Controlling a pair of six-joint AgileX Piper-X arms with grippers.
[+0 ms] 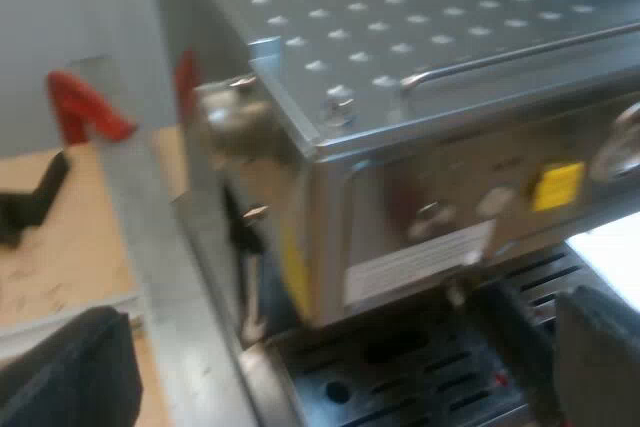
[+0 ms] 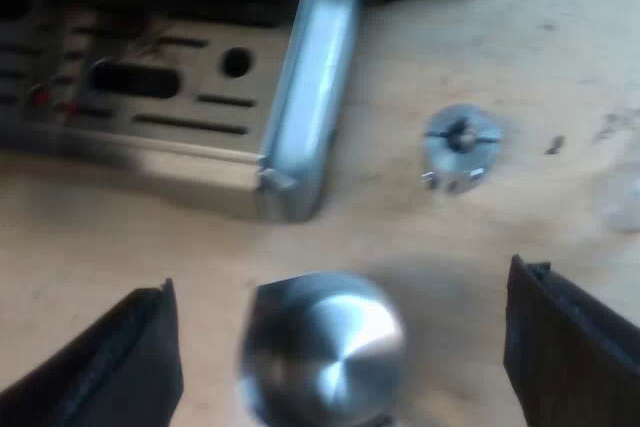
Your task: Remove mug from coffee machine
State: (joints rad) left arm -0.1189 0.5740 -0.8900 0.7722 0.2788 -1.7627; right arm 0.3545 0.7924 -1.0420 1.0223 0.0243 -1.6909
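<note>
The espresso machine (image 1: 420, 67) stands close under my left wrist, its dimpled steel top and front panel with a yellow button (image 1: 556, 185) in view. My left gripper (image 1: 335, 372) is open, and its fingers (image 1: 70, 372) straddle the machine's front corner above the slotted drip tray (image 1: 400, 367). My right gripper (image 2: 340, 287) is open over the wooden table just off the drip tray's corner (image 2: 300, 97). A round shiny metal piece (image 2: 325, 352), perhaps a tamper, stands between its fingers (image 2: 110, 362) without touching either.
A small metal part (image 2: 462, 144) lies on the wood (image 2: 480, 37) beyond the right gripper. Beside the machine, a red-ended thing (image 1: 82, 107) and a black piece (image 1: 32, 202) rest on the table.
</note>
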